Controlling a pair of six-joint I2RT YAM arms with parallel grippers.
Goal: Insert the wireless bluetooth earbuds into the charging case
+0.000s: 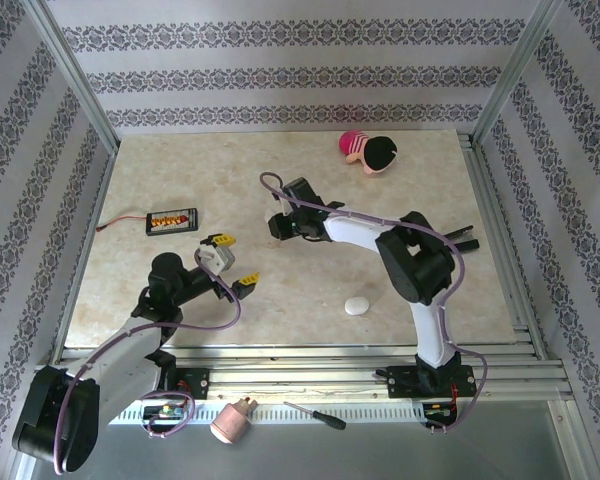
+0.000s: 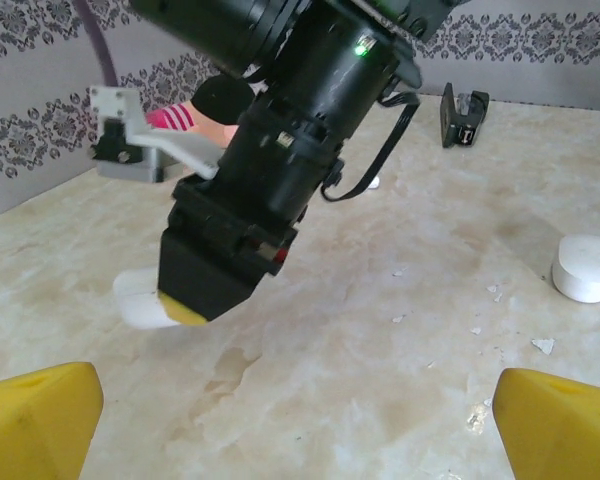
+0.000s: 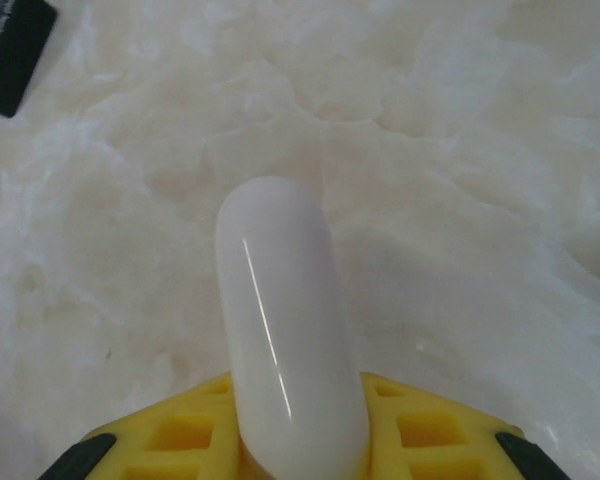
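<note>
While the right fingers (image 3: 180,435) pinch a white, pebble-shaped charging case (image 3: 285,340) by one end, the left fingers (image 2: 40,420) stand spread as wide as they go, with nothing between them. From the left fingers the case lies near and a little to the right, low over the table (image 1: 420,180); whether it touches the surface I cannot tell. Its long axis runs straight out beyond the right fingers, roughly level with the table, so most of its length is bare. No open lid shows on it.

The left arm is the free one, and its fingers point roughly toward the held case. To the right of the left fingers a few tiny white specks (image 2: 545,345) lie loose on the table. They may be the earbuds, but they are too small to tell. Just past them a white round case (image 2: 585,268) rests alone.

I judge that the coming move turns on the left fingers closing the gap, either to the held case or to those specks, which lie nearer the left arm than the occupied right one.

The table is pale, marble-patterned and smooth, so small pale pieces are hard to pick out and may slide. A plush toy (image 1: 368,150) at the far side and a black board (image 1: 172,219) at the left are both well apart.
</note>
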